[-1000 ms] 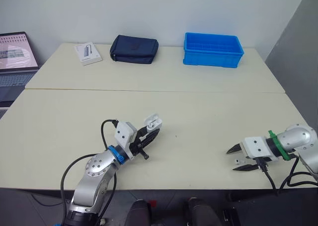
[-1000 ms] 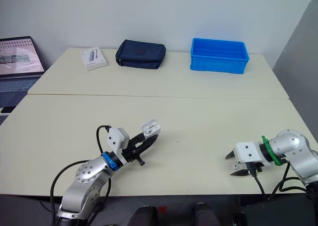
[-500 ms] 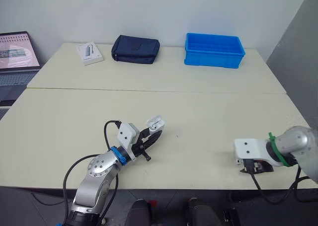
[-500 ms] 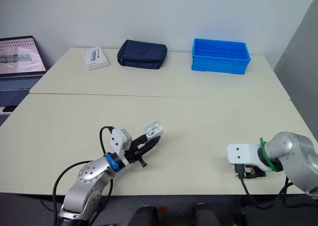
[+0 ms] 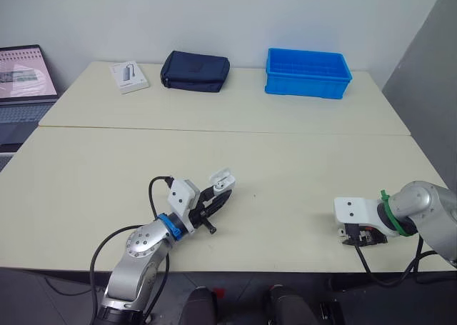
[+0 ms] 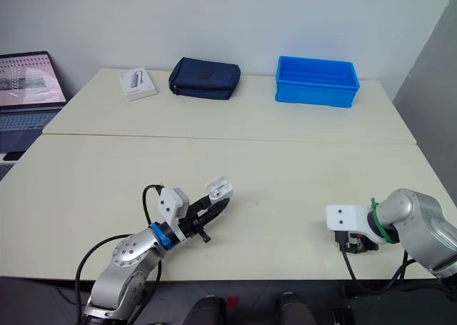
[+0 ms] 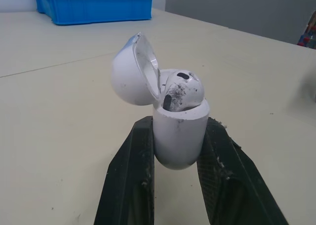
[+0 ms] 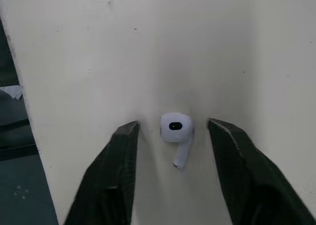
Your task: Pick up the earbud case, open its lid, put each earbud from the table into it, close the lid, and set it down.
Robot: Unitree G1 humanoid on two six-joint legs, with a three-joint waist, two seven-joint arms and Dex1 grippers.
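Cream is the colour of the big table (image 5: 285, 153), and all the work happens near its front edge, close to me, where both arms can reach. My left gripper (image 5: 220, 196) is squeezed shut on the earbud case (image 7: 178, 136), one black finger on each side of its lower half. It holds the case well above the table with the open end up. I think that keeps the case steady and leaves the top free, so nothing blocks the way in. My right gripper (image 8: 172, 128) is well apart from it, over on the right side, pointing down at the table. Its fingers are about half open and hold nothing. They stand one on each side of the loose earbud (image 8: 176, 131), near it but not touching as far as I can see, so I think a grab comes next. The case lid (image 7: 129, 76) is flipped back on its hinge, out of the way. One earbud (image 7: 182, 89) already sits inside the case, with its round head poking out. The loose one lies flat on the table, so I judge the job is about half done.
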